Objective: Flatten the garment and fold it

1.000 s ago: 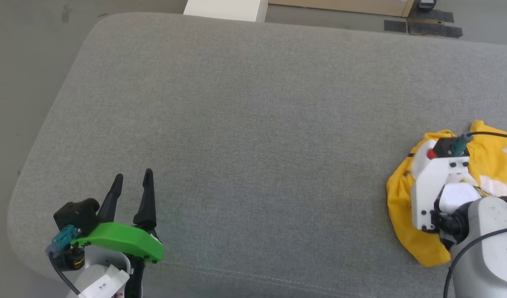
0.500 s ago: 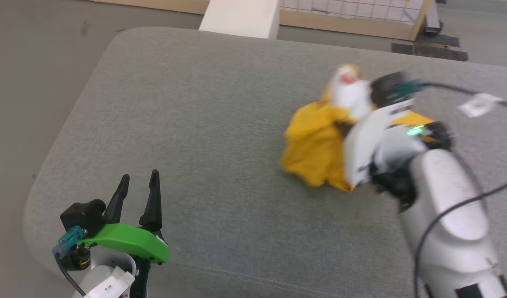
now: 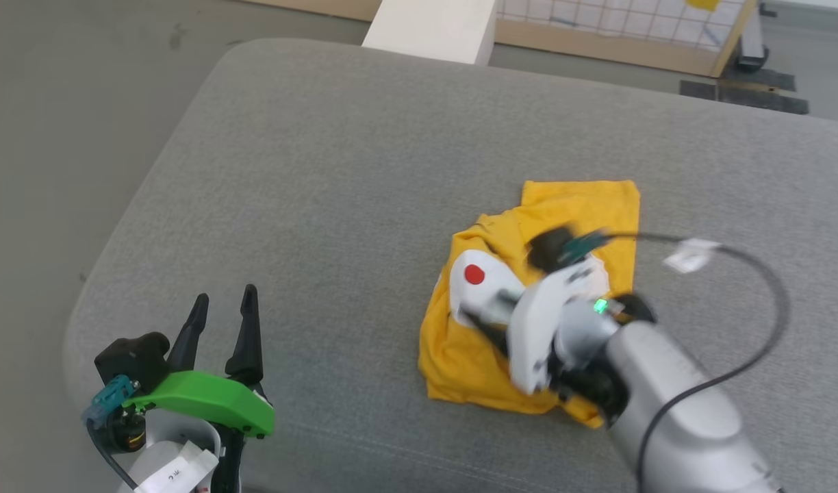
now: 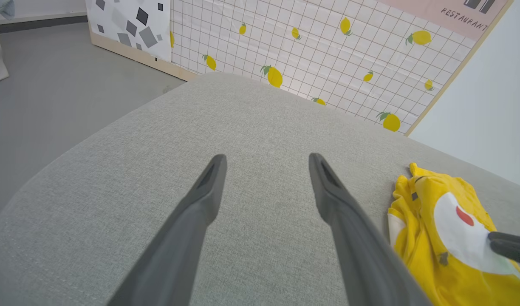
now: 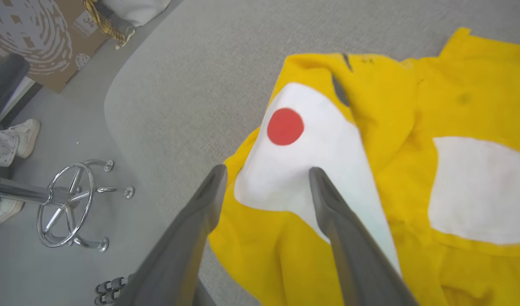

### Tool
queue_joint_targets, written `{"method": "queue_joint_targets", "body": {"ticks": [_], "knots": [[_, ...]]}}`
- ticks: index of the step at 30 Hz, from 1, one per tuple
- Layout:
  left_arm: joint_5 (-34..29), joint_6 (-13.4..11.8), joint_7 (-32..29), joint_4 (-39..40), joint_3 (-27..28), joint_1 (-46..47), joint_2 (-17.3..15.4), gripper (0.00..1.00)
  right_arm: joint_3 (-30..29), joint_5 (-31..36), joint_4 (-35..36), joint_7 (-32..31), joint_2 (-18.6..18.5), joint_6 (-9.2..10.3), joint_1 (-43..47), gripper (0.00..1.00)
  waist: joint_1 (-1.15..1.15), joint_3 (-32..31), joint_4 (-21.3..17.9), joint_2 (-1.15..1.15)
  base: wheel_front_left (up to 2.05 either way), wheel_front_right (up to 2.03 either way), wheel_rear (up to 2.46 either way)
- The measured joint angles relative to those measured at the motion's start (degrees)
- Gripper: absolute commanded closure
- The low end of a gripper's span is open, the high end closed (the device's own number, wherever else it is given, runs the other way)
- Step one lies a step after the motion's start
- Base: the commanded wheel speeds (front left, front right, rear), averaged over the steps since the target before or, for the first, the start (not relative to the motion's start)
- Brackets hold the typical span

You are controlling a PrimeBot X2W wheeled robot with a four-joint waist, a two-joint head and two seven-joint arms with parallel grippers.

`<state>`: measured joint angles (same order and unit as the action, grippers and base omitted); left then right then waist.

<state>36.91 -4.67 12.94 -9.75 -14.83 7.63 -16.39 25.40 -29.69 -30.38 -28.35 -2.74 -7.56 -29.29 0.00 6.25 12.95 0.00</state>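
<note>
The garment (image 3: 576,205), a bright yellow T-shirt, lies crumpled on the grey cushioned surface (image 3: 337,171), right of centre. Its printed side is up, with white patches and a red dot (image 3: 474,274). My right gripper (image 3: 477,313) is over its left part, open. In the right wrist view its fingers (image 5: 266,170) straddle the white patch of the garment (image 5: 383,97) below the red dot and hold nothing. My left gripper (image 3: 224,294) stands open and empty at the lower left, well apart from the shirt. The left wrist view shows that gripper (image 4: 266,157) with the garment (image 4: 417,255) to its right.
A white block (image 3: 429,27) stands past the surface's far edge, before a lemon-patterned grid panel (image 4: 328,55). Off the rounded left corner are a chrome stool base (image 5: 69,204), a cardboard box (image 5: 39,38) and a person's shoe (image 5: 24,136). Bare grey surface lies left of the shirt.
My right gripper carried the bunched garment from the surface's right edge toward the middle, then opened; the shirt now lies spread wider. The head camera shifted. The left gripper kept its place.
</note>
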Motion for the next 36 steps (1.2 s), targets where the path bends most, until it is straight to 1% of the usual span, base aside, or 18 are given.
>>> {"method": "queue_joint_targets", "body": {"ticks": [2, 4, 7, 12, 15, 17, 19, 21, 23, 24, 26, 27, 30, 33, 34, 35, 36], "knots": [[0.01, -0.24, 0.01, 0.04, 0.13, -0.09, -0.07, 0.00, -4.10, -1.08, 1.48, 4.55, -0.02, 0.01, -0.69, 0.00, 0.00, -0.48, -0.76, 0.00, 0.00, 0.00, 0.00], [0.08, -0.47, -0.01, 0.13, 0.13, -0.27, -0.13, 0.00, -8.31, -1.05, 2.74, 7.60, -0.03, 0.00, -0.75, 0.00, 0.00, -0.98, -1.64, 0.00, 0.00, 0.00, 0.00], [0.33, -0.88, -0.26, 0.33, 0.05, -0.68, -0.21, 0.00, -16.05, 1.33, 4.86, 10.51, -0.01, 0.00, 0.43, 0.00, 0.00, -1.81, -3.22, 0.00, 0.00, 0.00, 0.00], [0.47, -1.40, -0.82, 1.32, -0.13, -1.22, -0.21, 0.00, -29.31, 7.21, 10.68, 11.09, -0.18, 0.00, 7.89, 0.00, 0.00, -3.15, -6.25, 0.00, 0.00, 0.00, 0.00], [1.19, -1.41, -2.25, 1.82, -0.56, -1.25, 0.02, 0.00, -33.83, 8.83, 14.21, 9.75, -0.26, 0.01, 12.87, 0.00, 0.00, -3.58, -8.15, 0.00, 0.00, 0.00, 0.00], [1.54, -0.88, -4.32, 1.74, -1.57, -0.45, 0.19, 0.00, -35.72, 8.75, 16.21, 9.00, -0.23, 0.01, 15.37, 0.00, 0.00, -3.64, -9.32, 0.00, 0.00, 0.00, 0.00], [3.09, -0.15, -9.20, 0.89, -3.21, 2.37, 0.87, 0.00, -37.63, 8.76, 18.23, 8.54, -0.20, 0.00, 17.24, 0.00, 0.00, -3.50, -10.45, 0.00, 0.00, 0.00, 0.00], [5.04, 0.03, -13.99, -0.59, -4.22, 6.81, 2.33, 0.00, -38.69, 9.09, 19.85, 8.04, -0.26, 0.01, 18.39, 0.00, 0.00, -3.13, -11.29, 0.00, 0.00, 0.00, 0.00], [5.03, 0.09, -22.79, -3.83, -7.77, 12.61, 2.65, 0.00, -39.41, 8.78, 21.01, 7.71, -0.22, 0.01, 19.13, 0.00, 0.00, -2.43, -11.94, 0.00, 0.00, 0.00, 0.00], [5.53, 0.07, -26.14, -5.22, -8.78, 14.56, 3.23, 0.00, -39.73, 8.78, 21.23, 7.68, -0.24, 0.01, 19.34, 0.00, 0.00, -2.17, -12.21, 0.00, 0.00, 0.00, 0.00], [5.69, -0.03, -35.55, -8.87, -12.62, 18.49, 3.50, 0.00, -39.96, 8.46, 21.64, 7.70, -0.14, 0.01, 19.53, 0.00, 0.00, -1.57, -12.95, 0.00, 0.00, 0.00, 0.00], [5.61, -0.55, -38.34, -10.38, -13.48, 19.82, 3.83, 0.00, -39.92, 8.47, 21.83, 7.70, -0.19, 0.00, 19.65, 0.00, 0.00, -1.22, -13.27, 0.00, 0.00, 0.00, 0.00], [4.20, -1.40, -45.13, -14.39, -16.39, 22.84, 3.42, 0.00, -39.56, 8.21, 21.86, 7.78, -0.16, 0.00, 19.80, 0.00, 0.00, -0.38, -14.37, 0.00, 0.00, 0.00, 0.00], [3.86, -1.09, -47.73, -17.09, -17.97, 23.85, 3.18, 0.00, -39.16, 7.62, 21.80, 8.23, -0.15, 0.01, 20.01, 0.00, 0.00, 0.56, -15.33, 0.00, 0.00, 0.00, 0.00], [3.99, -0.80, -47.53, -17.49, -17.86, 23.86, 3.26, 0.46, -39.08, 7.48, 21.75, 8.32, -0.16, 0.01, 20.02, 0.00, 0.00, 0.83, -15.58, 0.00, 0.00, 0.00, 0.00], [4.21, -0.32, -46.76, -17.71, -17.66, 23.85, 3.34, 0.84, -39.10, 7.42, 21.67, 8.62, -0.15, 0.01, 20.03, 0.00, 0.00, 1.11, -15.86, 0.00, 0.00, 0.00, 0.00], [4.65, 0.18, -45.12, -17.72, -16.94, 23.85, 3.53, 1.00, -39.21, 7.42, 21.54, 8.80, -0.15, 0.00, 20.09, 0.00, 0.00, 1.35, -16.10, 0.00, 0.00, 0.00, 0.00]]}}
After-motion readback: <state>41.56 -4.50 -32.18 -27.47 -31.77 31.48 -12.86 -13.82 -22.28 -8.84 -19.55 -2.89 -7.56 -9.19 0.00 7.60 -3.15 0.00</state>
